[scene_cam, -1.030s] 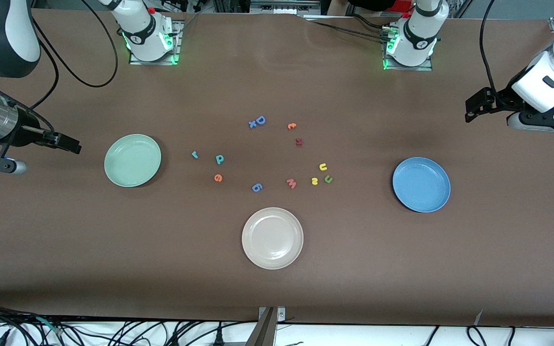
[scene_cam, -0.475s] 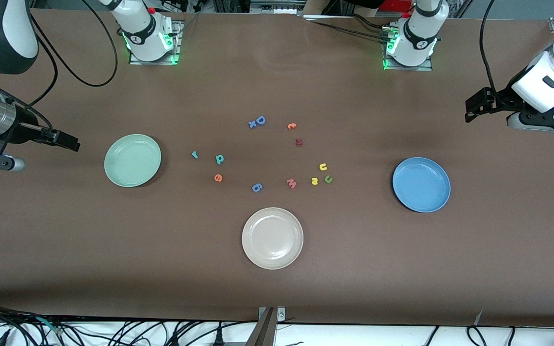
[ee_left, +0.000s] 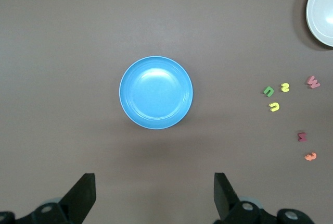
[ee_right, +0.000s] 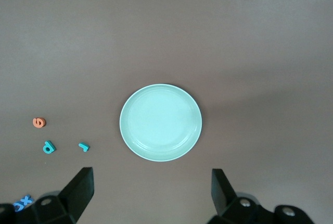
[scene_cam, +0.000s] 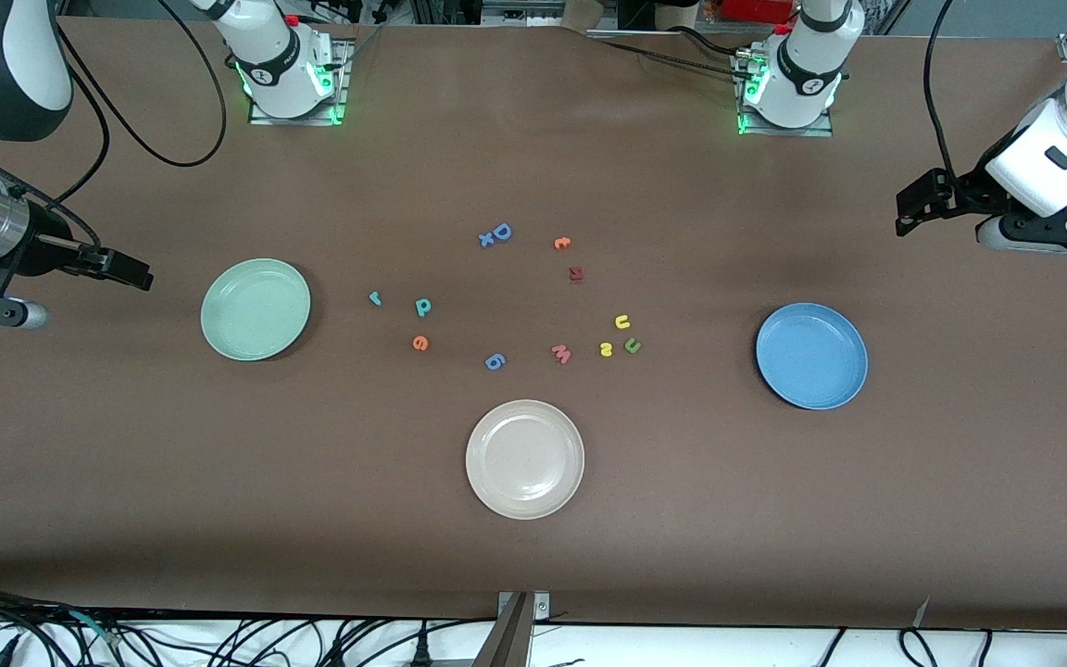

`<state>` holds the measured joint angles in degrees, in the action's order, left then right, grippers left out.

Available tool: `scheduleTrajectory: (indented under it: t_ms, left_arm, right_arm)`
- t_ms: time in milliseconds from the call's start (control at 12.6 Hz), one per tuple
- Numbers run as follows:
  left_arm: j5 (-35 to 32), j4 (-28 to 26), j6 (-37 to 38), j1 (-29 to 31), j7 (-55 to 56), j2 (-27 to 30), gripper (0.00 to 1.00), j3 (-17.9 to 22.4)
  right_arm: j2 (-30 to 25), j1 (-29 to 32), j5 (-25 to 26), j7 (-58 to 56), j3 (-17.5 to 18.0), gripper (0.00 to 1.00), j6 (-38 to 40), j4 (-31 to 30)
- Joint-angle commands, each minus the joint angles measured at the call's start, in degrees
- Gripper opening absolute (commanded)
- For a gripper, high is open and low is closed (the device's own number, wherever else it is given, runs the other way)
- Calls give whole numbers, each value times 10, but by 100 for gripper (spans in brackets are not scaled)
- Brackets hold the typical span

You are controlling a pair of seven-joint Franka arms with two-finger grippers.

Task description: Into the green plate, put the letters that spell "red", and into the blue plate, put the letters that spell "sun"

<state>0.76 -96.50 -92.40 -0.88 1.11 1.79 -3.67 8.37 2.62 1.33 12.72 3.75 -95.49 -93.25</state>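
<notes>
Nothing sorted: green plate [scene_cam: 255, 308] and blue plate [scene_cam: 811, 356] bare, six wanted letters loose on desk [scene_cam: 533, 556] between both spread, empty end effectors, left end effector [scene_cam: 910, 210] and right end effector [scene_cam: 131, 275].

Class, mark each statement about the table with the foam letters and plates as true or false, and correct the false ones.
1. The green plate holds no letters. True.
2. The yellow "s" lies in the blue plate. False: it lies on the table beside the olive "n" and near the yellow "u".
3. The white plate is nearer the front camera than the other two plates. True.
4. The left gripper holds the teal "d". False: its jaws are open and empty, and the "d" lies on the table.
5. The orange "e" is nearer the front camera than the teal "r". True.
</notes>
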Motion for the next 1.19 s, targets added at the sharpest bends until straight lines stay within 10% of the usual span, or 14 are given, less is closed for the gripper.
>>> scheduleTrajectory:
  t_ms: [0,1109]
  left_arm:
    - [7,6,9,-2,0,5,100,2]
    - [8,6,9,-2,0,5,100,2]
  right_arm:
    - [-12,-4,-6,-10,-7,100,0,-14]
    - [-13,-4,-7,-5,-6,100,-5,-25]
